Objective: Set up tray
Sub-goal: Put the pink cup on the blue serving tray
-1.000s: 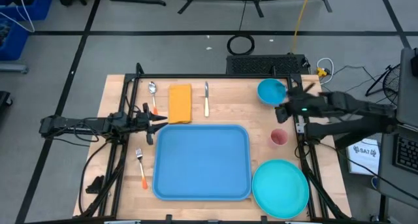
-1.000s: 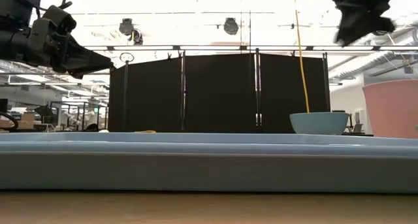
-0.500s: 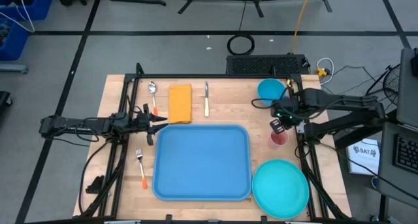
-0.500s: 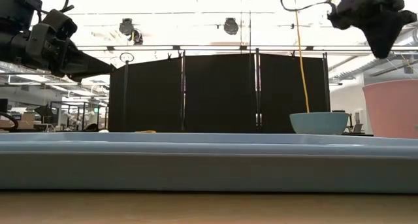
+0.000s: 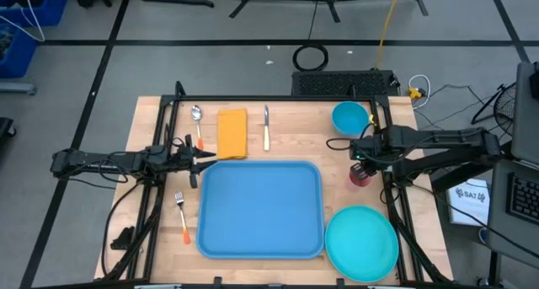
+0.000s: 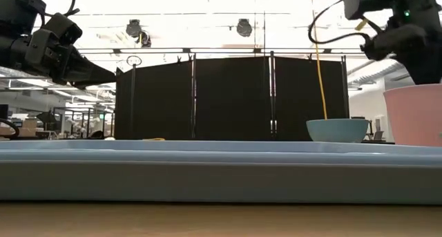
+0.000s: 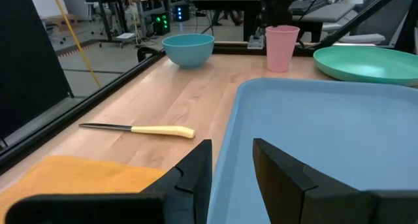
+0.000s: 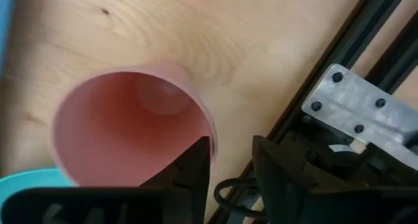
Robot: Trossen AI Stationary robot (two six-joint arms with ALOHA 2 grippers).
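Centrally on the wooden table lies the tray, flat and bare, between the 2 arms. The left gripper hovers just off the tray's far left corner, above the table, its 2 fingers standing a narrow gap apart and holding nothing; in the left wrist view the tray's rim runs right up beside them. The right gripper is well clear of the tray's right edge, hanging directly over the pink cup. In the right wrist view its fingers are parted a little, and the cup's rim sits just ahead of them, not gripped.

The tray's long axis runs from the left side of the table toward the right side, its long sides facing near and far, squared with the table edges.

Beside it, the turquoise plate sits near the tray's near right corner, just inside the table's near edge. A fork lies left of the tray; a spoon, an orange napkin, a knife and a blue bowl line the far side.

From the low view only the tray's near rim fills the width, hiding its floor; the cup is cut off at the edge.
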